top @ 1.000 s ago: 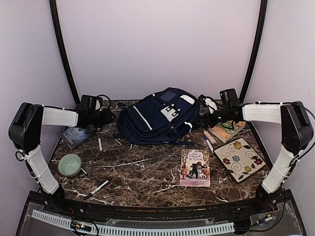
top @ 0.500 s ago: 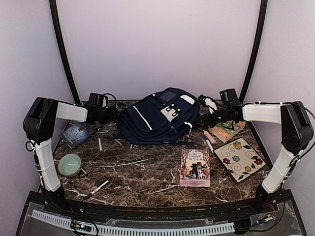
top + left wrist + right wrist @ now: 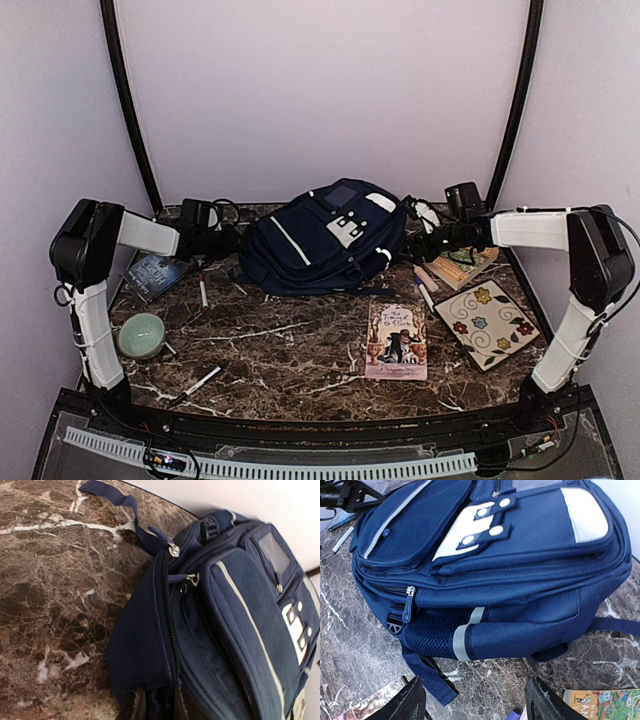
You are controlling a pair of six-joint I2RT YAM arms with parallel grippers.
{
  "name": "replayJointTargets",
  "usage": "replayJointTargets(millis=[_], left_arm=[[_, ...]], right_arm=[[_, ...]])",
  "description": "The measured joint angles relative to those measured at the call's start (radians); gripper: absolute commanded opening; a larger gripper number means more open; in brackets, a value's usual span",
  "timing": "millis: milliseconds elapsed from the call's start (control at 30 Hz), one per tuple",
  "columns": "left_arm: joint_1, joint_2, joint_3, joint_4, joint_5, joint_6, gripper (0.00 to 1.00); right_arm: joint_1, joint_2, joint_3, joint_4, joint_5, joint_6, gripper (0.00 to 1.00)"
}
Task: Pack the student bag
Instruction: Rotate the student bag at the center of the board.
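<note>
left arm [image 3: 120, 235] has swung inward since a second ago, bringing the left gripper [image 3: 230, 243] up against the left side of the backpack; right arm [image 3: 540, 230] and the loose items lie as before.

marble table [image 3: 300, 365]: brown with white veins, carrying everything.

student bag [image 3: 320, 240]: navy backpack with white stripe trim and white patches, lying at the back centre of the table, between the two grippers.

left gripper: at the bag's left edge. its fingers show at the bottom of the wrist view, close together on the bag's edge.

right gripper [image 3: 420, 245]: just beside the bag's right side, fingers [image 3: 547, 702] spread wide with nothing between them.

floral tile [image 3: 487, 325]: cream square with coloured flowers, near right of the table.

illustrated book [image 3: 396, 340]: flat, in front of the bag and left of the tile.

dark book [image 3: 155, 275]: flat under the left arm.

orange-and-green book [image 3: 465, 265]: under the right arm.

green bowl [image 3: 141, 335]: upright, near left.

white pens: one [image 3: 203, 292] beside the dark book, one [image 3: 203, 380] near the front edge.
</note>
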Motion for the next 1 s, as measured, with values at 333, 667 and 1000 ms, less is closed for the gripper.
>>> replayJointTargets(millis=[333,667,1000], left_arm=[[-0.021,-0.214,-0.227,0.032,0.007,-0.006,0.00],[-0.105,-0.480,-0.430,0.014,-0.075,-0.031,0.00],[-0.316,-0.562,-0.615,0.068,-0.190,-0.180,0.01]], right_arm=[[0.000,0.069,0.012,-0.008,0.053,0.034,0.66],[0.031,0.211,0.190,-0.084,0.129,0.076,0.58],[0.073,0.549,0.674,-0.270,0.164,0.101,0.56]])
